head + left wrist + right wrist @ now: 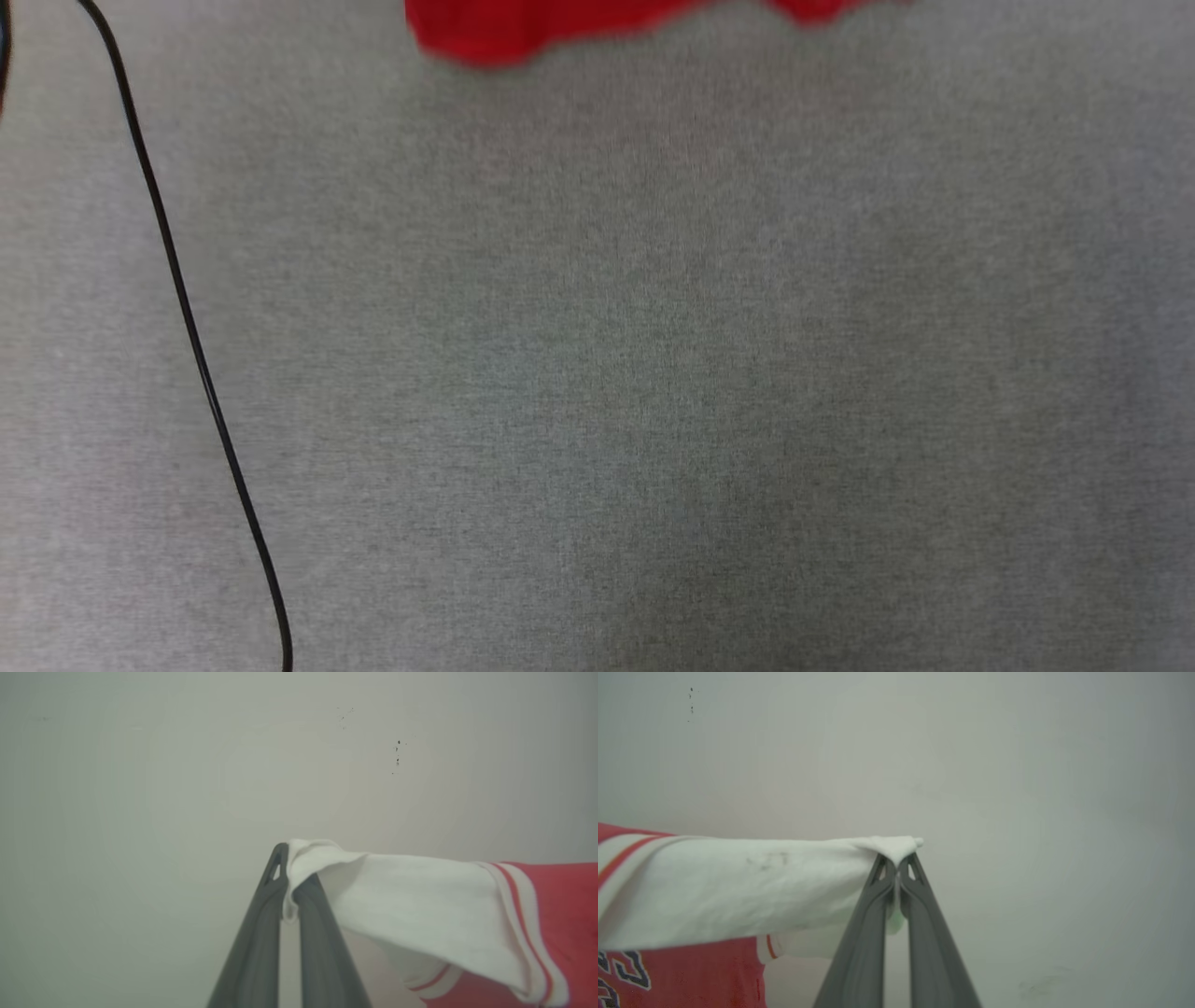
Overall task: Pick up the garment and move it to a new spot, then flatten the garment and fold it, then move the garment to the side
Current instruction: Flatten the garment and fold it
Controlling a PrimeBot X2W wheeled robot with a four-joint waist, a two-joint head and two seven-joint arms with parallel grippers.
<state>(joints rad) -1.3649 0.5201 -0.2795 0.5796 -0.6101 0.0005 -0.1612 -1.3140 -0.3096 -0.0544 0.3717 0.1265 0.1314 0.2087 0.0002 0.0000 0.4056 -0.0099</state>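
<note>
So both grippers are hanging onto the garment by its sleeves. The left gripper is clamping one white sleeve near its end, and the right gripper is biting just a small nub of the other sleeve. The jersey is being held up stretched between them, with its red hem dangling at the far side of the grey bench. Can't tell if it's touching.

Honestly, the right side is worrying me. With that little cloth in the jaws, any extra tug apart is likely pulling it free, and then the shirt is swinging off one sleeve and landing bunched. The black cable lying on the bench is also looking like a snag for the hem.
</note>
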